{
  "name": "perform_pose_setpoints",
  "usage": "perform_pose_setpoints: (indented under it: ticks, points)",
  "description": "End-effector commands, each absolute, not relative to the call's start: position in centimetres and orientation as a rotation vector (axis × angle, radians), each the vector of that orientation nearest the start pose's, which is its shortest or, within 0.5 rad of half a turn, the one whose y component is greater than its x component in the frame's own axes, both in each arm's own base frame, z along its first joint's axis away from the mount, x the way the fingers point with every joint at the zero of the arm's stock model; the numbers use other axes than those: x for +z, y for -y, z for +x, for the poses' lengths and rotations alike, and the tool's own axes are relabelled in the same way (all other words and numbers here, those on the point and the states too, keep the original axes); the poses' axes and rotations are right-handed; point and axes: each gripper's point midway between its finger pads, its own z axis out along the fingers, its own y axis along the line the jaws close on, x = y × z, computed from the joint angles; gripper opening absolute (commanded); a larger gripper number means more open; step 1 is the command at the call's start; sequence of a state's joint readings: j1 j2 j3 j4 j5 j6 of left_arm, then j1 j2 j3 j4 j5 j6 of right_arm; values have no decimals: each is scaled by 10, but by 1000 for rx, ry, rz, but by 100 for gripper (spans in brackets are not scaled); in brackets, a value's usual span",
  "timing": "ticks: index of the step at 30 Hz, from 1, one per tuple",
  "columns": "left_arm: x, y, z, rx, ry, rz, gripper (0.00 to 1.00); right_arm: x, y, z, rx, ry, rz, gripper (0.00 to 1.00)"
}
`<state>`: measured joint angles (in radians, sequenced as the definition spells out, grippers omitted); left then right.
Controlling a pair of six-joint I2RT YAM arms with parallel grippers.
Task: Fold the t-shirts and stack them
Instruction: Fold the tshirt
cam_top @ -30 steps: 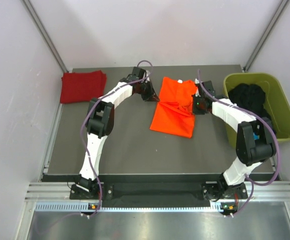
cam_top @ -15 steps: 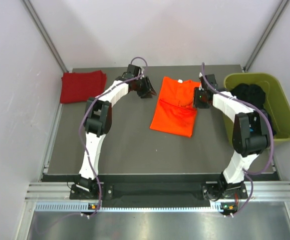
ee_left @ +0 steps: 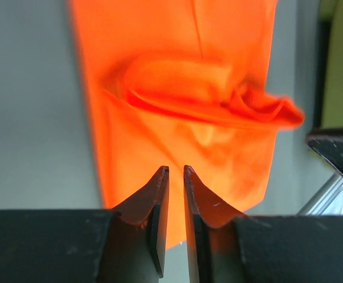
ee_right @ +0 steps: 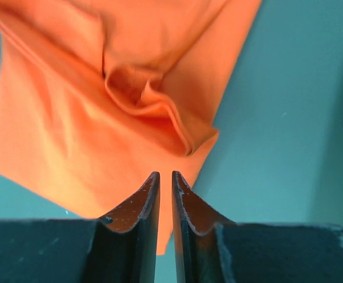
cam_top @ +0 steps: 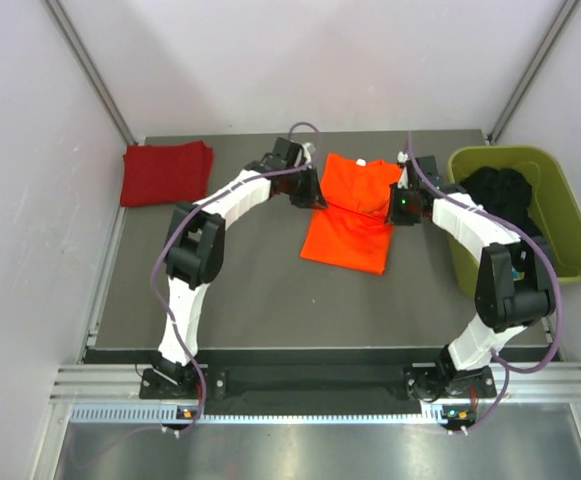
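The bright orange t-shirt (cam_top: 354, 218) lies on the table's middle back, partly folded, with a bunched ridge (ee_left: 206, 94) across it. My left gripper (cam_top: 313, 190) hovers at its left edge; its jaws (ee_left: 174, 169) stand a narrow slit apart with nothing between them, only orange cloth below. At the shirt's right edge my right gripper (cam_top: 402, 206) hovers over the cloth, its jaws (ee_right: 162, 174) also a thin slit apart and empty. The dark red t-shirt (cam_top: 166, 172) lies folded at the back left corner.
An olive-green tub (cam_top: 470, 160) holding dark clothing (cam_top: 500, 190) stands at the table's right side, close behind my right arm. Grey walls close in the table on the left, back and right.
Both grippers let go of the orange t-shirt, drew back toward the far edge, then came in again at its sides with jaws narrowed. The shirt's raised fold has dropped flatter.
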<state>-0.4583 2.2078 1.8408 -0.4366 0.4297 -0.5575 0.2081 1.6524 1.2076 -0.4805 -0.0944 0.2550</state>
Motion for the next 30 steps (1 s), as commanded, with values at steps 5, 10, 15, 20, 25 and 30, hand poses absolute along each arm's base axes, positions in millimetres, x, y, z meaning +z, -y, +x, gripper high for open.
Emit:
perform_pose_setpoints:
  ticks: [5, 10, 15, 20, 25, 30]
  points:
    - [98, 360, 440, -940, -2501, 232, 20, 79, -125, 387, 363, -2552, -33, 14]
    - [103, 369, 476, -899, -2433, 195, 24, 88, -122, 428, 318, -2467, -34, 14]
    - [92, 359, 517, -892, -2395, 73, 27, 71, -114, 455, 290, -2470, -8, 15]
    - [88, 333, 546, -876, -2361, -32, 29, 76, -108, 465, 270, -2445, -2, 17]
    - [98, 308, 540, -814, -2377, -14, 35, 80, -103, 463, 245, -2446, 11, 25]
    - [106, 289, 489, -785, -2442, 69, 40, 121, -113, 446, 340, -2405, 19, 36]
